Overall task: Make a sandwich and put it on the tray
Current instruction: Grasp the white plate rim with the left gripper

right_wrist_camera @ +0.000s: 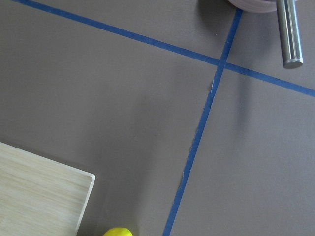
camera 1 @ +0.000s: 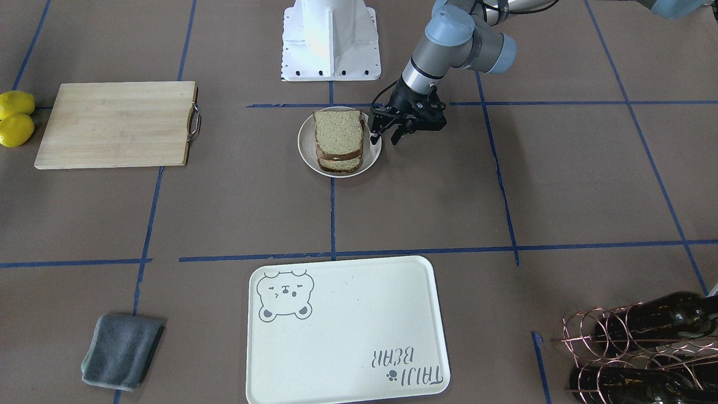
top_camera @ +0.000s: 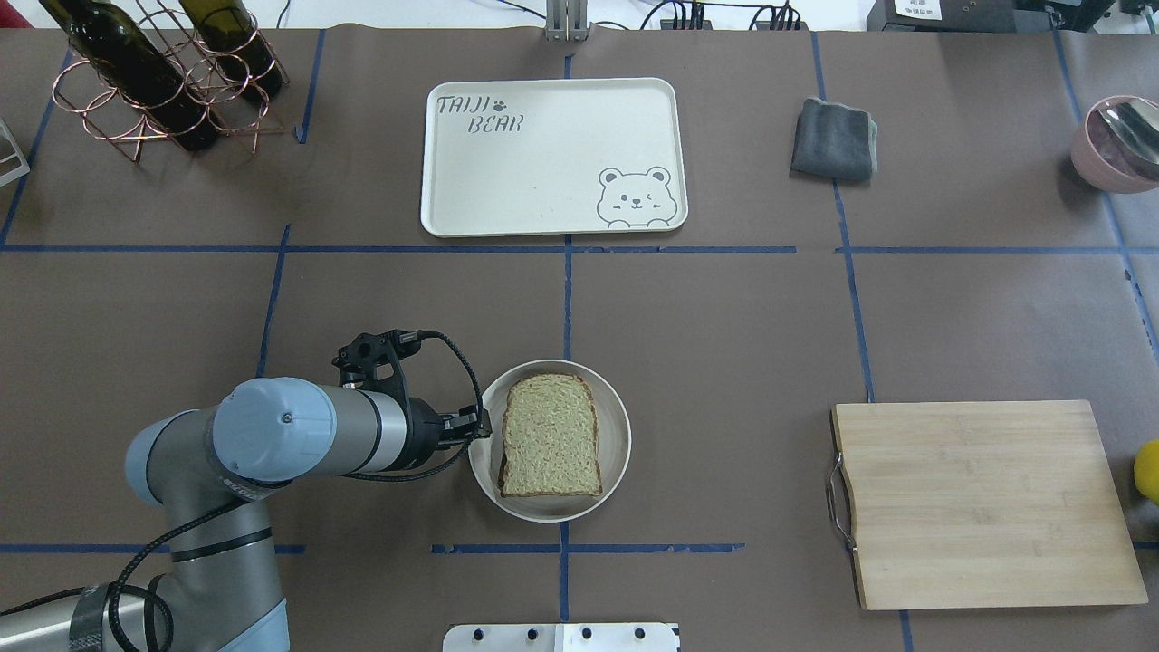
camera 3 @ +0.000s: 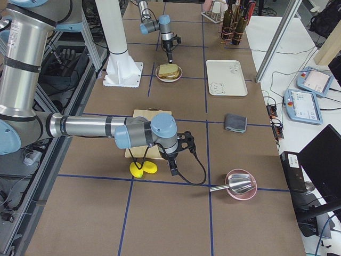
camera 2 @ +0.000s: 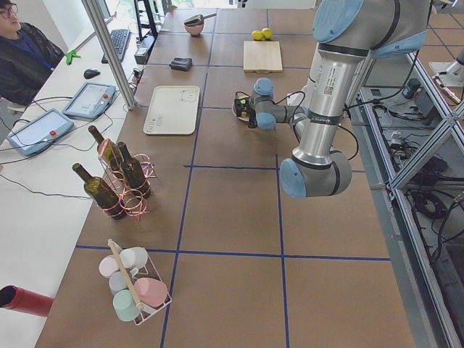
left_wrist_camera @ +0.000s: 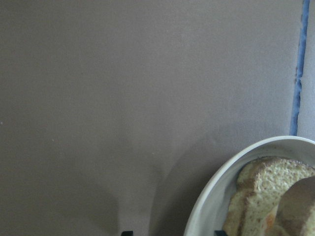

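The sandwich (camera 1: pixel 338 137) is stacked in a round white dish (camera 1: pixel 302 147) near the robot's base: speckled bread slices with dark crusts, and a hint of orange between them in the left wrist view. My left gripper (camera 1: pixel 386 134) is open and low at the dish's rim (top_camera: pixel 621 435), on the side away from the cutting board. In the left wrist view its two fingertips stand either side of the rim (left_wrist_camera: pixel 209 199). The cream tray (camera 1: pixel 348 331) with the bear drawing lies bare across the table. My right gripper (camera 3: pixel 172 168) hangs by the lemons; I cannot tell whether it is open or shut.
A wooden cutting board (camera 1: pixel 115 123) with a metal handle lies to one side, two lemons (camera 1: pixel 15 118) beyond it. A grey cloth (camera 1: pixel 122 350) sits beside the tray. Wine bottles in a copper rack (camera 1: pixel 645 348) occupy a far corner. A pink bowl (top_camera: pixel 1118 140) holds a spoon.
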`<action>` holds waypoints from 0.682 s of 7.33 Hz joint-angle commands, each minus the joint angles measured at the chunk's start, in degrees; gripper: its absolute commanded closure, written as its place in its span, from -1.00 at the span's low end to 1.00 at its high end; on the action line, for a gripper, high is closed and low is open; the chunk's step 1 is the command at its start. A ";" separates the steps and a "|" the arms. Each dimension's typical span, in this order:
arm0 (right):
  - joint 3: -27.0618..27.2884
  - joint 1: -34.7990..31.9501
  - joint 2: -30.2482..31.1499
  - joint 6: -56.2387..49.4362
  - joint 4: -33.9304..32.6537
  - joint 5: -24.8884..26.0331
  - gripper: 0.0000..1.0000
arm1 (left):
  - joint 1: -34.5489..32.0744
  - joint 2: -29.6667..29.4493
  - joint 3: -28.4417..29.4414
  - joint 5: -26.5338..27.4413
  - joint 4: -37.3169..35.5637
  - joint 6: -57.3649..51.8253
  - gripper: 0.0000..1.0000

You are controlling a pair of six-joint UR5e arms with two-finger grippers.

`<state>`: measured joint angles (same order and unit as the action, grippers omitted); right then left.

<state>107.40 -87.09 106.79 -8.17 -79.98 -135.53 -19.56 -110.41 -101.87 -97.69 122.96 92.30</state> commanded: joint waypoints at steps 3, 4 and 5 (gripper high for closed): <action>0.00 0.00 0.00 0.00 0.00 0.00 -1.00 | 0.76 -0.25 -0.09 -0.13 0.00 -0.01 0.16; 0.00 0.00 0.00 0.00 0.00 0.00 -1.00 | 0.84 -0.25 0.00 -0.13 0.00 -0.01 0.24; 0.00 0.00 0.00 0.00 0.00 0.00 -1.00 | 1.28 -0.25 0.00 -0.05 0.00 0.08 0.26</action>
<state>107.40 -87.10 106.79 -8.17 -79.98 -135.53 -18.65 -110.64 -101.90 -97.79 122.96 92.30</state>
